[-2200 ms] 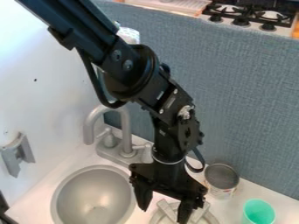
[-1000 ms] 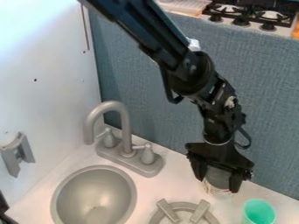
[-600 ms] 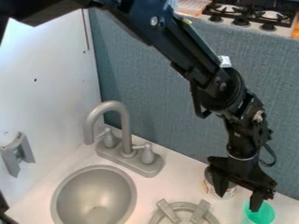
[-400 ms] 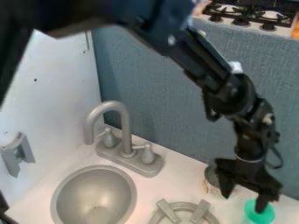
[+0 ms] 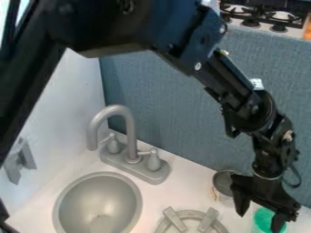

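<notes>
Near the lower right corner of the surface [image 5: 182, 182], the claw [image 5: 260, 220] hangs over a teal-green cup [image 5: 263, 218], its 2 fingers spread wide with nothing held between them. From this angle, 1 finger stands just off the cup's left side and the other overlaps its right side; I cannot tell whether either touches it, or whether the right finger is inside the rim or in front of it.

Should the claw be meant for the cup, I'd centre it over the mouth first, with 1 finger outside each wall, then lower it straight and close gently, since the wall looks thin and might buckle or tip under an uneven pinch. The open can [image 5: 223, 196] stands upright just beside the claw, so any sideways correction to the left calls for care; a knock could topple it.

To the left of the can lies a round grey burner ring [image 5: 193, 213] with 2 slanted bars. Farther left are a grey round sink basin [image 5: 97, 202] and, behind it, a curved faucet [image 5: 128, 111] with 2 handles on its base. A white wall [image 5: 76, 109] rises at the left, bearing a grey bracket [image 5: 21, 161], and a blue-grey fabric panel [image 5: 170, 123] backs the surface. Beyond that panel, at the top right, sits a stove [image 5: 288, 18] with black grates and knobs.
</notes>
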Robot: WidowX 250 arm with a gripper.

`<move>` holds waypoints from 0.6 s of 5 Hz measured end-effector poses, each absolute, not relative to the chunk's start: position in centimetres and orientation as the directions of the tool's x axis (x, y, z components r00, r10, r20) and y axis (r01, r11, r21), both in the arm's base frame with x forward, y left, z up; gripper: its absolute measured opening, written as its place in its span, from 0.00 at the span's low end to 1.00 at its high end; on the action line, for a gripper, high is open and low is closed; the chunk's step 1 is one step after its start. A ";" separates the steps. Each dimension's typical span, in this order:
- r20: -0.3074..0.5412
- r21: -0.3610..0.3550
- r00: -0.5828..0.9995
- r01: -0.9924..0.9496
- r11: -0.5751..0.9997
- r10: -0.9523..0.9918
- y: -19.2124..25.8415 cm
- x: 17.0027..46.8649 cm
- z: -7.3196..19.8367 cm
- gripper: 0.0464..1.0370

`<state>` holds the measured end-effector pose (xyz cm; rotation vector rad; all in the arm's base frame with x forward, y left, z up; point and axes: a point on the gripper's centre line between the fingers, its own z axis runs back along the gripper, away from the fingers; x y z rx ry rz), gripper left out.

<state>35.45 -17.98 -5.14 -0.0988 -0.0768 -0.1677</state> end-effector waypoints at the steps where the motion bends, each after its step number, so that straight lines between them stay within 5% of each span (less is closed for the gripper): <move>1: 0.045 -0.076 0.990 0.138 0.988 -0.135 -17.6 34.9 -5.9 0.93; 3: 0.015 -0.088 0.997 0.082 0.993 -0.081 -16.7 35.4 -7.3 0.35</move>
